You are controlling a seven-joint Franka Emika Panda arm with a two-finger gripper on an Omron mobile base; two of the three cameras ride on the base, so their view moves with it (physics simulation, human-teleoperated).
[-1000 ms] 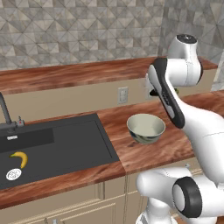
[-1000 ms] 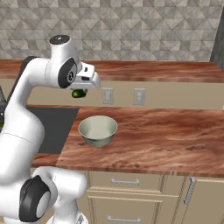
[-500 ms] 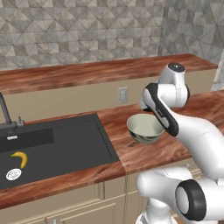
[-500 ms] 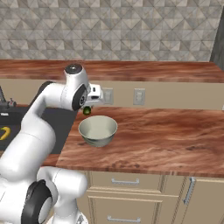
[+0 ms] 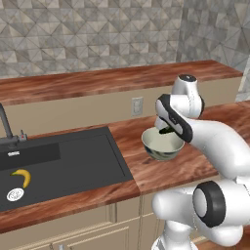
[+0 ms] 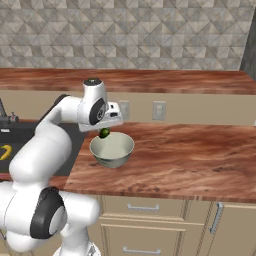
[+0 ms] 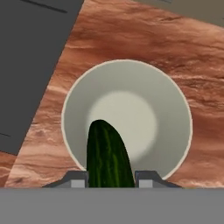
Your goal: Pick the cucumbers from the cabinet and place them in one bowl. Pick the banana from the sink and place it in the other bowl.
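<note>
Over the last second the arm has swung down from a raised pose, bringing the gripper (image 6: pixel 104 131) directly over the pale bowl (image 6: pixel 112 149). The fingers pinch a cucumber (image 7: pixel 107 155), whose free end reaches out roughly level over the bowl; the bowl holds nothing else. In my judgement the carry is complete and only lowering and release remain for this cucumber.

The bowl stands on the wooden counter (image 6: pixel 190 155), just right of the black sink (image 5: pixel 63 163), with bare counter all round it. The sink's edge is close on one side. The banana (image 5: pixel 21 177) lies in the basin beside the drain (image 5: pixel 14 194), untouched.
</note>
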